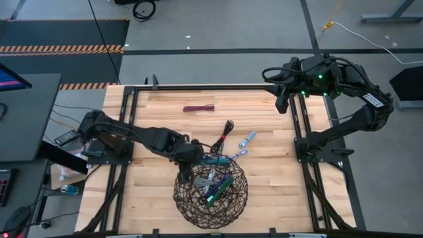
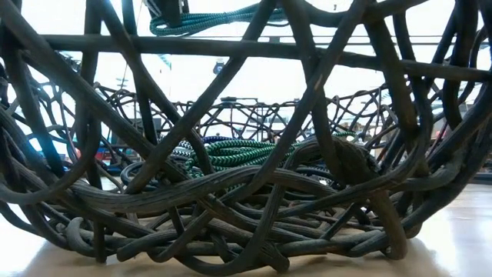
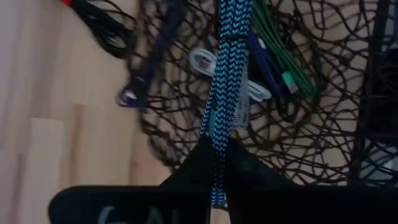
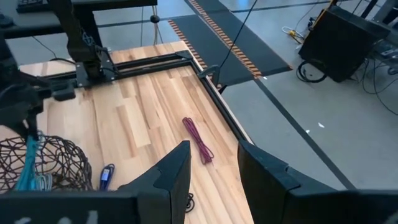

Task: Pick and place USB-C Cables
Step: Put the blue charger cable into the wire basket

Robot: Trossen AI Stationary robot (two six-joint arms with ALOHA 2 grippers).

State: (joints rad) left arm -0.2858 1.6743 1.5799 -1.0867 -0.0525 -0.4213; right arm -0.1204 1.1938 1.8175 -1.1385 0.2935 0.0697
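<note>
A light wooden desk is standing on a grey concrete floor, where black mats edged with orange-and-black hazard stripes are lying beside it and a white cord is trailing across the far corner

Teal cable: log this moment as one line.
left gripper shut on teal cable | over basket | right gripper open, idle

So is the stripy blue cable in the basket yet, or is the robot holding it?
Held, not in yet. The left gripper is shut on the teal cable, which hangs above the basket, where other cables already lie.
</note>
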